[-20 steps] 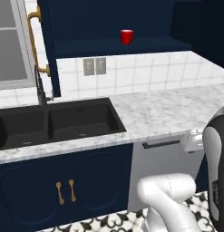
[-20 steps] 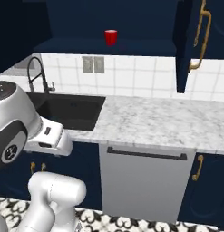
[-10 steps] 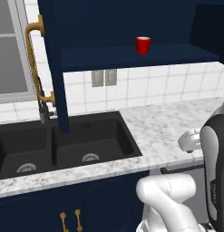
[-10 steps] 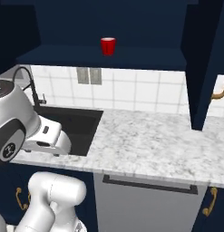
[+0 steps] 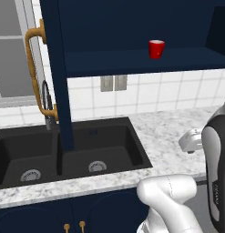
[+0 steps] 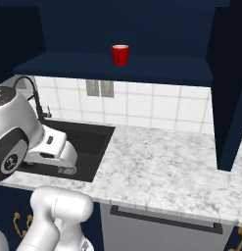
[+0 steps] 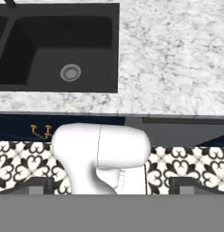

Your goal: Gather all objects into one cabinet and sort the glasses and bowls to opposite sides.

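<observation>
One red cup (image 5: 156,48) stands upright on the open cabinet (image 5: 132,61) shelf in the left base view, above the sink (image 5: 73,152). Right base view: cup (image 6: 120,54) above the worktop (image 6: 161,169). Hand view: sink (image 7: 59,50) far below; the claw is wide apart.

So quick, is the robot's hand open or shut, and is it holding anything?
Gripper: open, fingers far apart, holding nothing. The red cup sits on the cabinet shelf.
</observation>
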Controlling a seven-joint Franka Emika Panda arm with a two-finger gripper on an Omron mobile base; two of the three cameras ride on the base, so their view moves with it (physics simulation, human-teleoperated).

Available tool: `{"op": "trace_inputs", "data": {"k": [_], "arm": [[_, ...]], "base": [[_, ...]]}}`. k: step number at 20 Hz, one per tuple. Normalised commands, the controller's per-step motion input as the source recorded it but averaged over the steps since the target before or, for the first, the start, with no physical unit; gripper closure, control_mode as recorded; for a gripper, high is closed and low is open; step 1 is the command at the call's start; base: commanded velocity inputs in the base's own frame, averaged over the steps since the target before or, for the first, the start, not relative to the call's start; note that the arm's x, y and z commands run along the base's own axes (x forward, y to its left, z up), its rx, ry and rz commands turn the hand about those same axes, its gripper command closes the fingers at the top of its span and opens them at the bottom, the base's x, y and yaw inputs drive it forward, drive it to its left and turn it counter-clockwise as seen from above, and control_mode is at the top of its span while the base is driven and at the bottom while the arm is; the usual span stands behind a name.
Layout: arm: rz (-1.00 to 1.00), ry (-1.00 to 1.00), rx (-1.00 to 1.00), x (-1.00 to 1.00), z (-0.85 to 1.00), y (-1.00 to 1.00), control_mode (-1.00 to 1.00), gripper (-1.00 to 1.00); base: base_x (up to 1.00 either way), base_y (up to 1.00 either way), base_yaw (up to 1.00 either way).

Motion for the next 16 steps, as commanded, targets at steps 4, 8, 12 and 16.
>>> {"op": "trace_inputs", "data": {"k": [4,8,12,16], "arm": [[-0.01,-0.08,0.00,0.00,0.23,-0.21,-1.00,-1.00],[0.00,-0.30,0.01,0.00,0.89,-0.07,-1.00,-1.00],[-0.01,-0.26,0.00,0.08,0.89,0.00,-1.00,-1.00],[-0.04,-0.13,0.00,0.00,0.81,0.00,-1.00,-1.00]], "base": [[0.00,0.00,0.00],[0.00,0.00,0.00],[0.00,0.00,0.00],[0.00,0.00,0.00]]}}
